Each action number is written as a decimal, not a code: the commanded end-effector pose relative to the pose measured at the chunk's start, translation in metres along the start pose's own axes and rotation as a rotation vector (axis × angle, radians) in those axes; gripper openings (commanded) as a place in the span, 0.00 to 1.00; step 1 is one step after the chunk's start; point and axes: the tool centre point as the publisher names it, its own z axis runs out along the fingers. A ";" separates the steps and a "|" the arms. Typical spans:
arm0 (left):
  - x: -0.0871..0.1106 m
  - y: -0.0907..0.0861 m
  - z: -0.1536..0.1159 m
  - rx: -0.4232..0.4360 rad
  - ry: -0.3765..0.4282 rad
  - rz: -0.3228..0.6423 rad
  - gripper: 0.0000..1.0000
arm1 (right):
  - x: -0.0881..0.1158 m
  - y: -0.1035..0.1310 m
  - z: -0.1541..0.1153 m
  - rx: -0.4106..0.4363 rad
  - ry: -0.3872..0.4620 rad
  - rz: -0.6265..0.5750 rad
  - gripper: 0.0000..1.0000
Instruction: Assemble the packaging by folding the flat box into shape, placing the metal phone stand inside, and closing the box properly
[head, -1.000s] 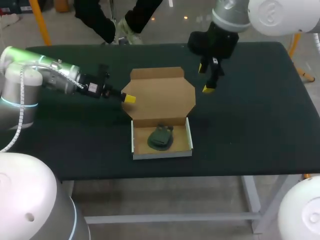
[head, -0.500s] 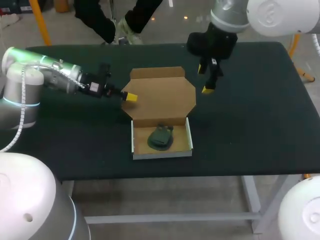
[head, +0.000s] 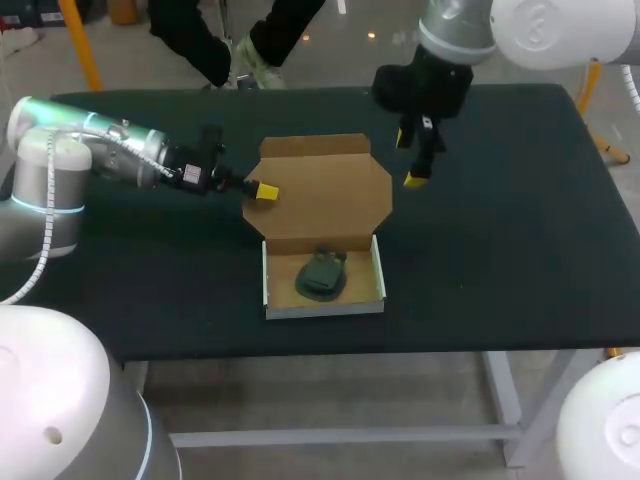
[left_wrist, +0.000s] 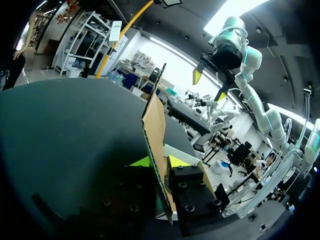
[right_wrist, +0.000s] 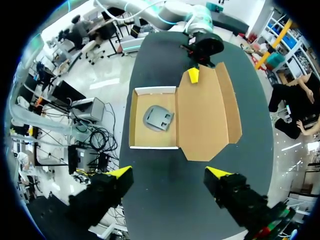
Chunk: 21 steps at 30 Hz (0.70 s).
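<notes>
Two arms flank one cardboard box (head: 325, 309) that sits on the dark desk (head: 500, 250). The box is already folded into a shallow tray with white walls. Its brown lid (head: 325, 195) is thrown open behind the tray, on the side away from us, hinged along the tray's back wall. The dark phone stand (head: 321, 275) lies inside the tray, near the middle of its floor and apart from the side walls.

Our left arm (head: 110, 150) comes in low from the left of the box. The left jaws are narrow and are closing on the lid at its left edge. From above, one yellow tip (head: 265, 191) lies on top of the cardboard. In the left wrist view the lid's edge runs between the two tips, with one tip on each side.

Our right arm (head: 425, 85) hangs above the desk beyond the lid's far right corner, apart from the cardboard. The right jaws are wide and hold nothing. In the right wrist view their yellow tips (right_wrist: 120, 172) stand well apart, with the whole box ahead of them, lid and tray side by side.
</notes>
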 end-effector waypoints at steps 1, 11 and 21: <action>-0.002 0.000 0.001 0.000 0.009 0.003 0.19 | -0.002 0.001 -0.001 0.006 0.009 0.000 1.00; -0.002 -0.001 0.002 0.002 0.012 0.014 0.18 | -0.003 0.001 0.001 0.010 0.017 0.004 1.00; -0.002 -0.001 0.004 0.006 0.015 0.021 0.00 | -0.003 0.001 0.001 0.013 0.020 0.003 1.00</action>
